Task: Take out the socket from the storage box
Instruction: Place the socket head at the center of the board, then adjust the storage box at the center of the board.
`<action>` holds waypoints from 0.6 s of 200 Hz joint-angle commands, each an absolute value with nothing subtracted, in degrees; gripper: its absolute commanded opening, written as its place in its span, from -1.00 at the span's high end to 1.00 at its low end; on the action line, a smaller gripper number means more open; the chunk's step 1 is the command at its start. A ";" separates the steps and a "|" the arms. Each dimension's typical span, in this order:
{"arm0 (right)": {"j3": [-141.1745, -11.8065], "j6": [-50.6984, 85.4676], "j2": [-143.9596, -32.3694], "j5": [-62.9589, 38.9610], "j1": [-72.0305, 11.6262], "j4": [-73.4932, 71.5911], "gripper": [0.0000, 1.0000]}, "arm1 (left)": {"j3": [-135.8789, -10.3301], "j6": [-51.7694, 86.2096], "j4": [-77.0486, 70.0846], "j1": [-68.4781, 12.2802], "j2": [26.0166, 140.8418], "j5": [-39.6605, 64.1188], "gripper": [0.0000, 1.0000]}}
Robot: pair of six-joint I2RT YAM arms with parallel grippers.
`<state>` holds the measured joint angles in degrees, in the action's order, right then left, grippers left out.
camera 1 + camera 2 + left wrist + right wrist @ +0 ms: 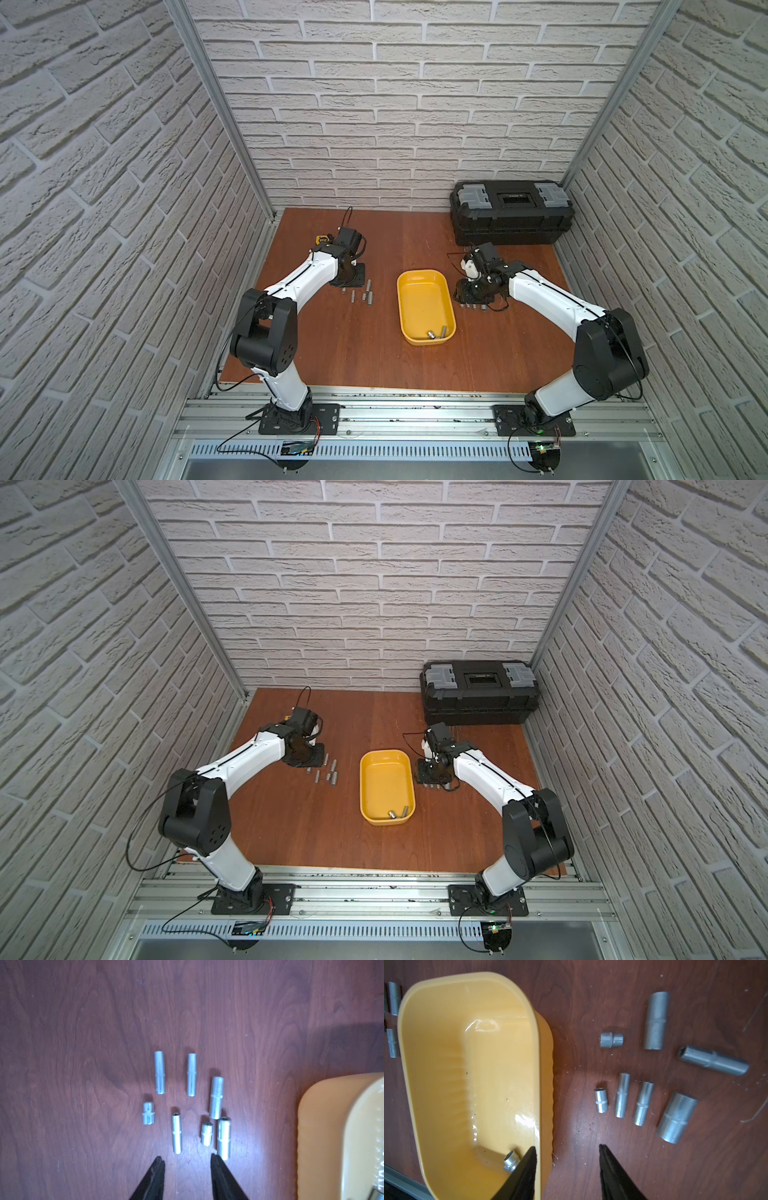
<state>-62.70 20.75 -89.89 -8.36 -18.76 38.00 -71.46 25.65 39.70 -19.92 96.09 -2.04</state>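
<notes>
yellow storage box [538, 1068] beside right fingers [612, 1176]

Both top views: even, diffuse light from above; soft, short shadows under the arms [299, 282] on the desk [374, 353]; brick walls [83, 166] bow at the edges. Left wrist view: purplish cast, sockets [191, 1074] slightly blurred, dark shadow near the storage box [324, 1126]. Right wrist view: sharper, white glare patches inside the storage box; right pincer [566, 1147] out of focus.
</notes>
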 commanded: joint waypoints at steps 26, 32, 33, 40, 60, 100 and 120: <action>-65.08 21.71 -93.52 -6.15 -21.26 36.20 0.02 | -66.11 29.50 35.86 -21.01 91.38 -2.81 0.19; -65.28 21.71 -93.93 -6.08 -21.41 36.30 0.02 | -65.57 29.82 35.70 -21.05 91.18 -2.81 0.18; -65.33 21.71 -93.99 -6.07 -21.47 36.30 0.02 | -65.52 29.89 35.69 -21.12 91.11 -2.81 0.18; -65.54 21.74 -94.49 -6.10 -21.66 36.42 0.03 | -65.00 30.21 35.34 -21.40 90.90 -2.79 0.18; -65.74 22.01 -95.46 -5.67 -22.46 36.37 0.07 | -63.34 31.00 34.39 -21.75 90.33 -2.80 0.18; -66.27 21.90 -98.33 -4.06 -24.33 37.30 0.24 | -61.55 31.64 33.45 -22.07 89.43 -2.81 0.18; -66.12 22.21 -99.30 -2.88 -25.63 37.95 0.34 | -60.70 31.81 32.92 -22.06 89.21 -2.80 0.18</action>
